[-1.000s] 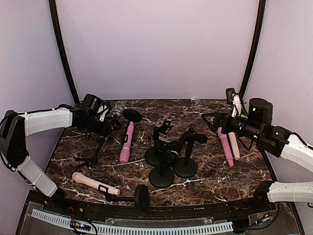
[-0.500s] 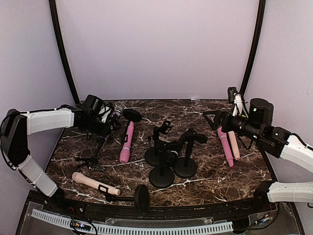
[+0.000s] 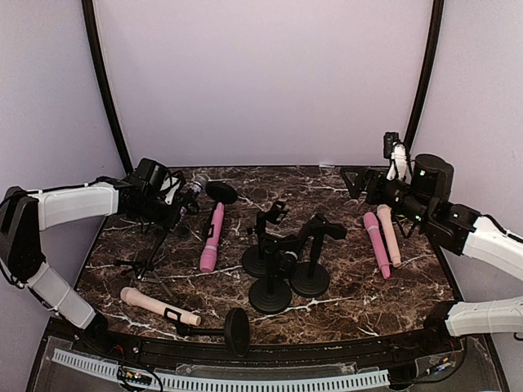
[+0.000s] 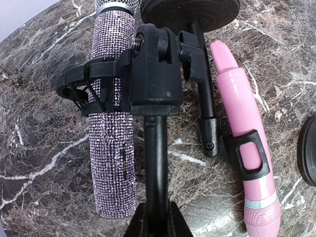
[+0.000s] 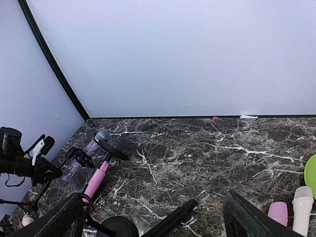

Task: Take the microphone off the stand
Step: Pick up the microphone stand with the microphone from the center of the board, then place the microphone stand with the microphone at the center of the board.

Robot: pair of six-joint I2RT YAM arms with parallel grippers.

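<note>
Pinching: left gripper [image 4: 155, 221] pressed together on the stand [image 4: 156, 153] pole, just below its clip [image 4: 148, 74]
Mic: glittery purple microphone [image 4: 114, 148] seated in that clip, parallel to the pole, above the marble table [image 4: 39, 148]
Neighbour: pink microphone [image 4: 244, 143] lying just beside
Other arm: right gripper [image 3: 364, 186] spread wide, holding nothing, far right

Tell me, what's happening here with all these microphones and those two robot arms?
The left claw is clamped on the pole of a stand whose clip holds a glittery purple microphone; the microphone is not out yet. The right claw hangs open on the far right, holding nothing, near a pink microphone and a cream microphone lying loose. Bare stands sit in the middle.
</note>
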